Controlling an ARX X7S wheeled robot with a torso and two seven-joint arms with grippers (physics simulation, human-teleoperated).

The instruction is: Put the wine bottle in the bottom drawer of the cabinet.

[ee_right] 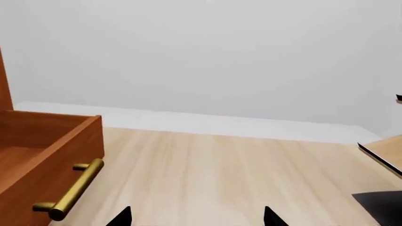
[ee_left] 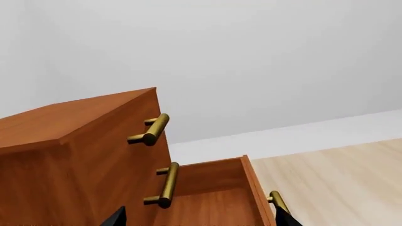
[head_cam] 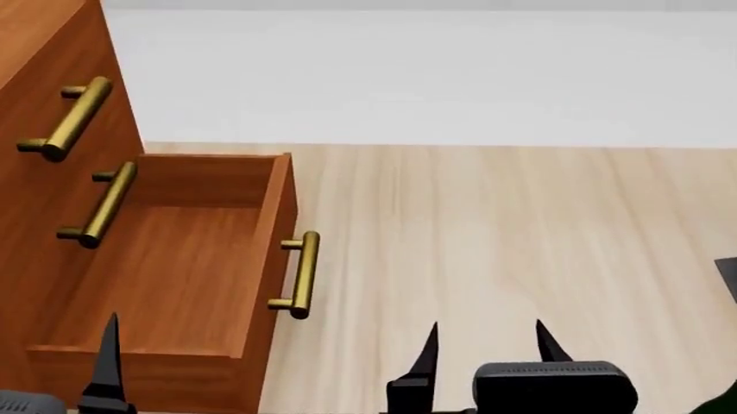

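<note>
The reddish-brown cabinet (head_cam: pixel 33 203) stands at the left. Its bottom drawer (head_cam: pixel 173 267) is pulled out and is bare inside, with its brass handle (head_cam: pixel 302 274) facing right. My left gripper (ee_left: pixel 201 220) is open and empty over the drawer's near part (ee_left: pixel 213 197); one finger (head_cam: pixel 110 366) shows in the head view. My right gripper (head_cam: pixel 486 345) is open and empty over the floor, right of the drawer (ee_right: pixel 50 155). A dark green sliver (head_cam: pixel 720 404) shows at the head view's bottom right corner; I cannot tell whether it is the wine bottle.
Two upper drawer fronts with brass handles (head_cam: pixel 72 116) are shut. Pale wood floor (head_cam: pixel 519 233) runs to a white wall. A pale slanted rack (ee_right: pixel 383 153) on a black base (ee_right: pixel 380 202) sits at the far right.
</note>
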